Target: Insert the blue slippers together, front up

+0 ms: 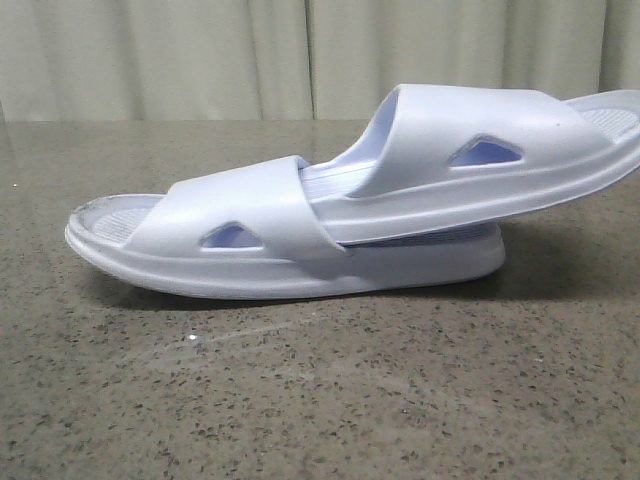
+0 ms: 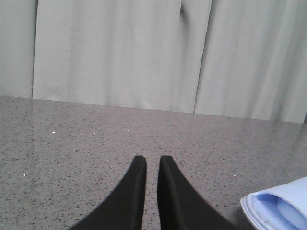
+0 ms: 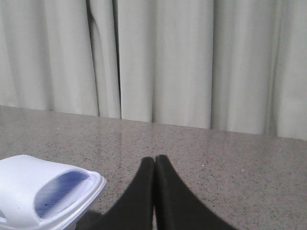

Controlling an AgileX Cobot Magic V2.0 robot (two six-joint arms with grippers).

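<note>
The two blue slippers rest nested on the speckled table in the front view. The lower slipper (image 1: 250, 215) lies sole down. The upper slipper (image 1: 480, 125) has one end pushed under the lower one's wide strap, and its other end tilts up to the right. Neither arm appears in the front view. My left gripper (image 2: 152, 160) hovers over bare table, its black fingers a narrow gap apart with nothing between; a slipper end (image 2: 280, 206) lies beside it. My right gripper (image 3: 155, 158) has its fingertips touching and holds nothing, with a slipper end (image 3: 43, 189) close beside it.
The grey speckled table (image 1: 320, 400) stretches around the slippers. A pale pleated curtain (image 1: 200, 50) hangs along the table's far edge. The upper slipper's raised end runs out of the front view on the right.
</note>
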